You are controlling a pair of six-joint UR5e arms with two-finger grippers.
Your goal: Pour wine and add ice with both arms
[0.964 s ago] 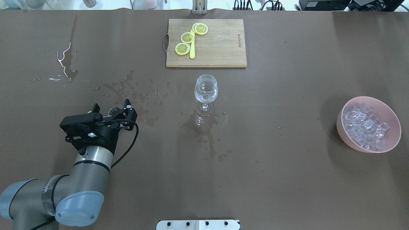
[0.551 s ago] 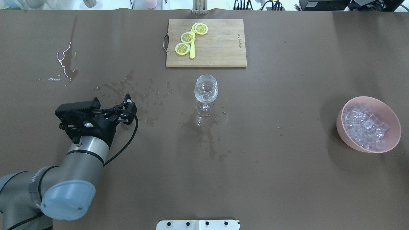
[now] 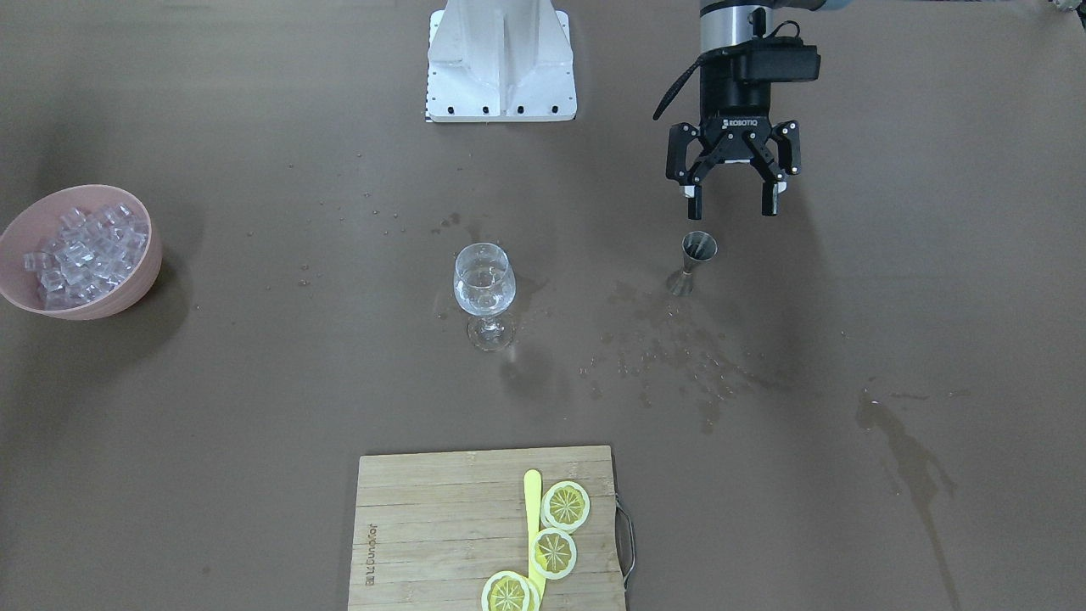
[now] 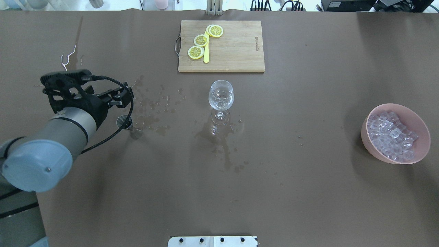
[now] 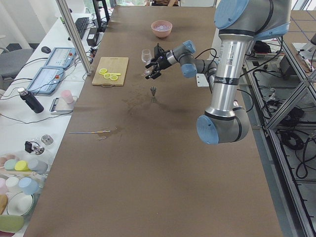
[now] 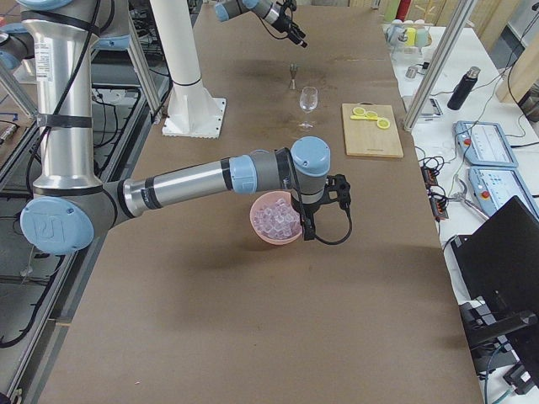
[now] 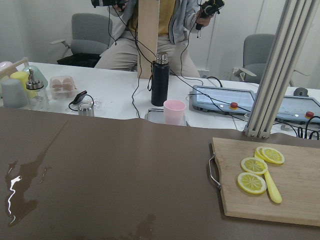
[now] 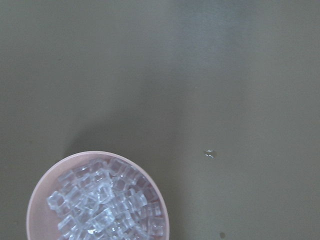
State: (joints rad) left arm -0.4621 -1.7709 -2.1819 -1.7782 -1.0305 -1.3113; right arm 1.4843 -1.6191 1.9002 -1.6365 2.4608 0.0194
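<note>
**Pour finished, ice stage pending.** The left gripper (image 3: 731, 202) hangs with jaws spread and empty just behind the upright steel jigger (image 3: 697, 257), not touching it. This suggests the measure has been let go and the pour into the wine glass (image 3: 484, 287) at table centre is done; the glass holds a little clear liquid. The right gripper (image 6: 307, 225) is poised over the pink bowl (image 3: 110, 304) at the robot's right end, probably to pick ice; its jaws are parted wide. The ice (image 3: 81, 248) fills that bowl as small, colourless, glossy cubes, heaped and touching, with none evident in the glass.
</note>
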